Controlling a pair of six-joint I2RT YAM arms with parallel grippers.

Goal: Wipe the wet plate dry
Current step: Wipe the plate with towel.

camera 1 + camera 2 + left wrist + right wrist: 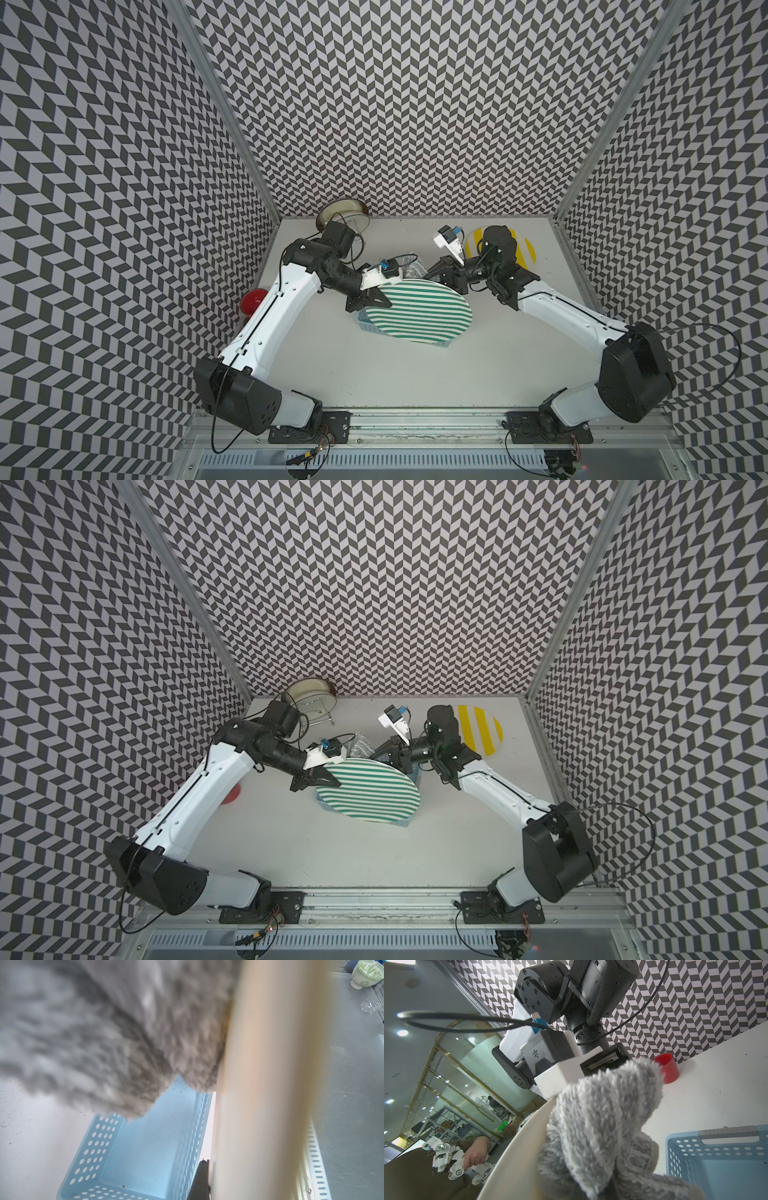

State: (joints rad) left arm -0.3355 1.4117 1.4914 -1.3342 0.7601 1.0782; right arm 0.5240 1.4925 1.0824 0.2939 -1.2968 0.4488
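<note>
Left gripper (380, 301), in both top views, clamped on the rim of plate (419, 309), held tilted over basket (368, 326); right gripper (430, 272) pinching cloth (411, 268) at the far rim. From left wrist: cloth pressed against the plate's pale side. From right wrist: cloth bunched on that same side. Judged mid-wipe. Next calls for a steady sweep across the face, without loosening either hold.
</note>
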